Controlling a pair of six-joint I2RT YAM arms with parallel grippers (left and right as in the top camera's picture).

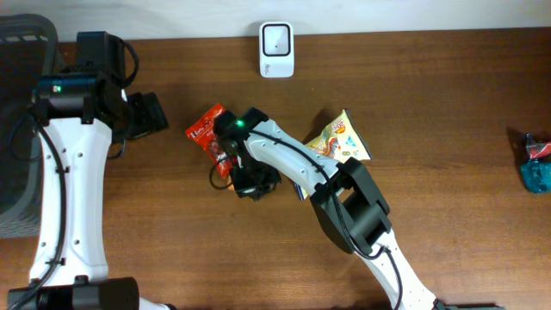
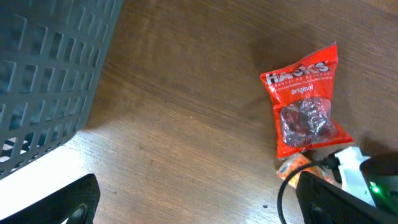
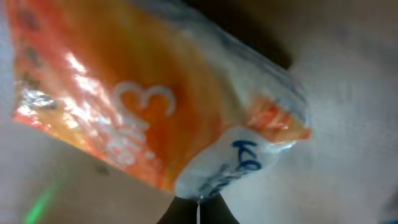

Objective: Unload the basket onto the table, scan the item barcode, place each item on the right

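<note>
An orange and white packet (image 3: 155, 106) fills the right wrist view, and my right gripper (image 3: 198, 208) is shut on its white lower edge. In the overhead view that gripper (image 1: 251, 181) sits left of centre, just below a red Hacks packet (image 1: 209, 129), and the arm hides most of the orange packet. A corner of the orange packet (image 2: 292, 168) shows under the red Hacks packet (image 2: 303, 102) in the left wrist view. The white scanner (image 1: 276, 49) stands at the far edge. My left gripper (image 1: 151, 114) is open over bare wood (image 2: 199, 208), holding nothing.
A dark grey mesh basket (image 1: 21, 129) stands at the left edge, also in the left wrist view (image 2: 50, 68). A yellow snack packet (image 1: 340, 138) lies right of centre beside the right arm. A blue packet (image 1: 535, 168) lies at the far right edge.
</note>
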